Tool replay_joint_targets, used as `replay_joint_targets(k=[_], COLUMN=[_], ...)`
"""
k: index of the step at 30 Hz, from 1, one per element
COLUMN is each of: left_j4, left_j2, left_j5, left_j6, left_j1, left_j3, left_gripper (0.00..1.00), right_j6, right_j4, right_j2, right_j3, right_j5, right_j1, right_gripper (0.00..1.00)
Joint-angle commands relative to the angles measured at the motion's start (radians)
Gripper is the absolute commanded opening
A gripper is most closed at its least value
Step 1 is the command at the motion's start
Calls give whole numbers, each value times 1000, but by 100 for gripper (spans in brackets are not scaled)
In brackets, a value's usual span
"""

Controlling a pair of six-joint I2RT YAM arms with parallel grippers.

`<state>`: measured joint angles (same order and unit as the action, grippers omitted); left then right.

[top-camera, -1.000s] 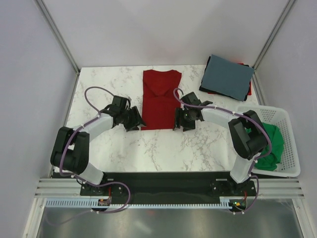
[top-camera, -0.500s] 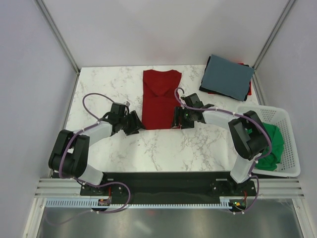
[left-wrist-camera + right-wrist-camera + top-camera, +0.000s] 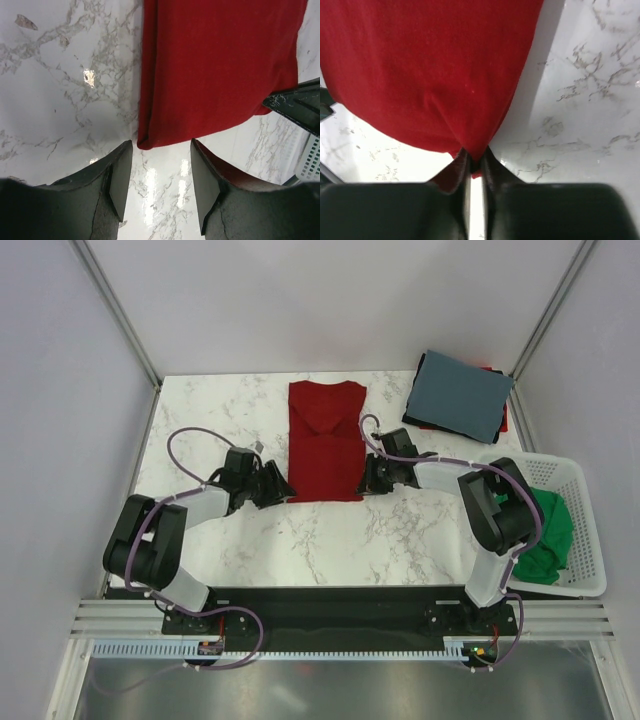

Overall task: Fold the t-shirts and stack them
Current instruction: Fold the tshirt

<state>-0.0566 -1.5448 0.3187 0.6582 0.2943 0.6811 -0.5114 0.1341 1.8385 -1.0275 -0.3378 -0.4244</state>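
On the left, the left gripper (image 3: pixel 272 486) is held low over the marble tabletop (image 3: pixel 220 405), its jaws spread wide and nothing gripped between them yet. In the left wrist view the near-left corner of the red t-shirt (image 3: pixel 325 440) is seen just inside the open gap, nearer the left finger and level with the tips, so the cloth is already bracketed.

In the middle, the red t-shirt is laid flat as a long strip with the sleeves tucked in. Its long axis runs straight away from the arms, collar at the far end and hem at the near edge.

On its right, the right gripper (image 3: pixel 372 480) is clamped tight on the near-right corner. In the right wrist view the hem is seen pinched into a small peak between the closed jaws.

So one corner is taken and one is not. The left gripper is the nearer one to the free corner, which lies between its tips. A close would be called for before the hem can be carried towards the collar, it is judged.

Further right, at the far corner, a folded slate-blue t-shirt (image 3: pixel 462 395) is stacked on a darker t-shirt (image 3: pixel 414 417). At the right edge, a green t-shirt (image 3: pixel 548 530) is left crumpled in the white basket (image 3: pixel 585 502)
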Motion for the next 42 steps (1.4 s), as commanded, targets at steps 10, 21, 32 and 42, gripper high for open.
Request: replay_joint_targets(k=[10, 21, 32, 42], left_j4=[-153, -163, 364, 714], left_j2=[-44, -51, 510, 888], left_j5=[8, 14, -85, -184], left_j6=[34, 58, 152, 307], left_j1=[3, 8, 206, 417], left_j3=[-63, -61, -86, 1], left_gripper=[51, 2, 2, 2], right_j6=[-1, -15, -88, -193], right_j4=[-100, -88, 318, 633], right_j2=[18, -19, -528, -913], right_j3=[87, 118, 207, 215], right_j5=[-52, -84, -18, 17], right_j1=[1, 9, -19, -146], right_gripper=[0, 0, 0, 0])
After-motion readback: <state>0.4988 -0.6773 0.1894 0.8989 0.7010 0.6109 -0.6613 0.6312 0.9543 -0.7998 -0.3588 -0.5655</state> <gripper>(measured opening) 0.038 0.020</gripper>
